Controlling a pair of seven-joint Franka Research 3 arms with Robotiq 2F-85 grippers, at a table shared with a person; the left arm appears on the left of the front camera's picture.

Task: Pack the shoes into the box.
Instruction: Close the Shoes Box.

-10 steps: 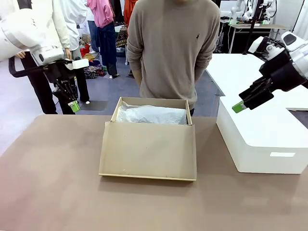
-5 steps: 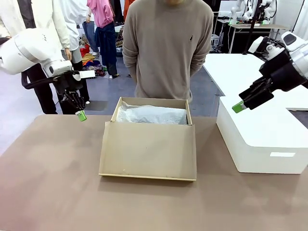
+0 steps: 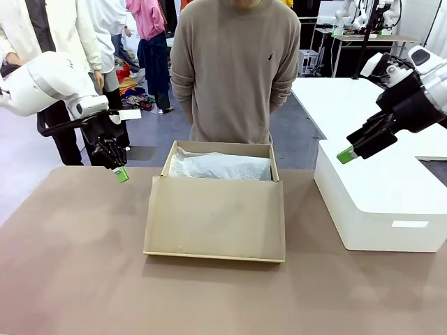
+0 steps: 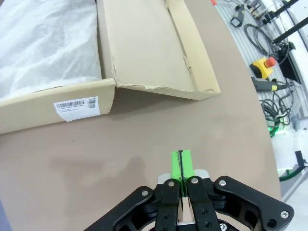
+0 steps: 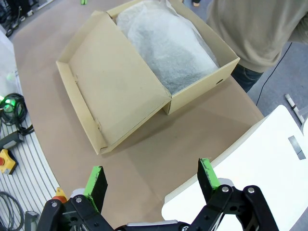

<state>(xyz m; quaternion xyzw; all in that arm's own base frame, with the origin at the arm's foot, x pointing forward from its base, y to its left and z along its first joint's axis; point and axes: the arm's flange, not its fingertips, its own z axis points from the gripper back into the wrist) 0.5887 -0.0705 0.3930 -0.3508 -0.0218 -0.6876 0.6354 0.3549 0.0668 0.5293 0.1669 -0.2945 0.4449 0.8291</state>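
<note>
The left gripper (image 3: 121,174) has its green pads pressed together on nothing and hangs over the far left part of the table (image 3: 70,265), a little to the left of the cardboard box (image 3: 222,146). The right gripper (image 3: 346,155) is empty, its fingers spread wide, raised above the white block (image 3: 380,209) on the right. The box sits mid-table with its lid (image 3: 215,218) folded open toward the robot. White tissue paper (image 3: 220,167) mounds inside it; what lies under the paper cannot be made out. A person (image 3: 237,70) stands just behind the box.
</note>
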